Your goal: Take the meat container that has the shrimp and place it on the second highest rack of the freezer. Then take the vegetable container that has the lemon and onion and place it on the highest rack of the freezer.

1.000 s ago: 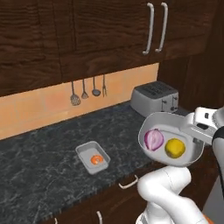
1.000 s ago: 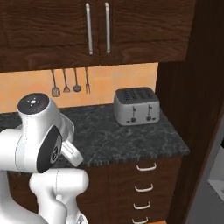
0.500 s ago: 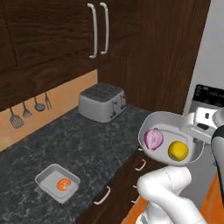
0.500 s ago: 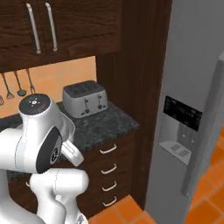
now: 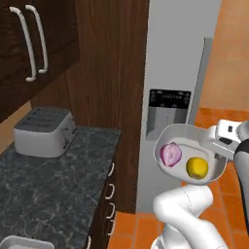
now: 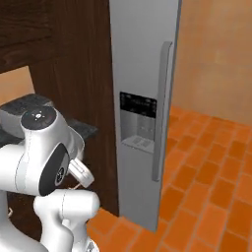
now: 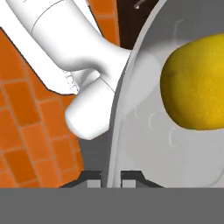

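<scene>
My gripper (image 5: 216, 147) is shut on the right rim of the vegetable container (image 5: 187, 141), a grey metal pan held in the air in front of my arm. Inside it lie the purple onion (image 5: 170, 154) and the yellow lemon (image 5: 197, 167). In the hand view, the fingertips (image 7: 92, 177) pinch the pan's rim (image 7: 114, 131), with the lemon (image 7: 197, 83) just beyond. The freezer (image 5: 177, 58) (image 6: 140, 64) stands ahead with its door open, its outer face toward me, so its racks are hidden. A corner of the meat container (image 5: 22, 241) shows on the counter at lower left; the shrimp is out of view.
A silver toaster (image 5: 44, 130) sits on the dark stone counter (image 5: 58, 185), with drawers (image 5: 109, 194) below and dark wall cabinets (image 5: 29, 44) above. The freezer has a long vertical handle (image 6: 162, 108) and a dispenser panel (image 6: 138, 120). Orange tiled floor (image 6: 206, 187) lies in front.
The whole picture has swung right: the base has moved from the counter toward the freezer. The pan with lemon and onion stays held in the same place relative to the arm.
</scene>
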Controlling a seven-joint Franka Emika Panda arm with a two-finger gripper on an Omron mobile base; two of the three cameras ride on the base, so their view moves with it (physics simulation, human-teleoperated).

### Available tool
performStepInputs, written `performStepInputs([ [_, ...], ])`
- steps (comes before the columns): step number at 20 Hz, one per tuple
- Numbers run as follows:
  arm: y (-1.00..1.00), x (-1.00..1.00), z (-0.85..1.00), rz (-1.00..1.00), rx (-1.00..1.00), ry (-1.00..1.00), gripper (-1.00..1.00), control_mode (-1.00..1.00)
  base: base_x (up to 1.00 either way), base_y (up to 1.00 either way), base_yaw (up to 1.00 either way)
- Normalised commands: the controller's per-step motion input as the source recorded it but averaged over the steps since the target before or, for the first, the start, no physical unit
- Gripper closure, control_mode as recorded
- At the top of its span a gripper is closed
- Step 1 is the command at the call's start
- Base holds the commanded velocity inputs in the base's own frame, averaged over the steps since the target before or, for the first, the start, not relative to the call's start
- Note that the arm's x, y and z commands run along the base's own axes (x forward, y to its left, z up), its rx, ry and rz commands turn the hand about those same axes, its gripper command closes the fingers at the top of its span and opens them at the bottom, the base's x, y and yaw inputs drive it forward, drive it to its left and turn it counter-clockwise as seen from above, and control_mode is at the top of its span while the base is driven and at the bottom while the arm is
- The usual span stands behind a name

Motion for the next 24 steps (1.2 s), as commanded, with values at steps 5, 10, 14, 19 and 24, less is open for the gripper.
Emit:
performStepInputs([
  [5,0.0,0.0,0.0,0.0,0.0,0.0,1.0,1.0,-0.16,-0.25,-0.71],
  [10,0.0,0.0,0.0,0.0,0.0,0.0,1.0,1.0,0.0,-0.34,-0.77],
  [14,0.0,0.0,0.0,0.0,0.0,0.0,1.0,1.0,0.02,-0.34,-0.82],
  [19,0.0,0.0,0.0,0.0,0.0,0.0,1.0,1.0,0.38,-0.39,-0.78],
  [24,0.0,0.0,0.0,0.0,0.0,0.0,1.0,1.0,0.93,-0.38,-0.4],
])
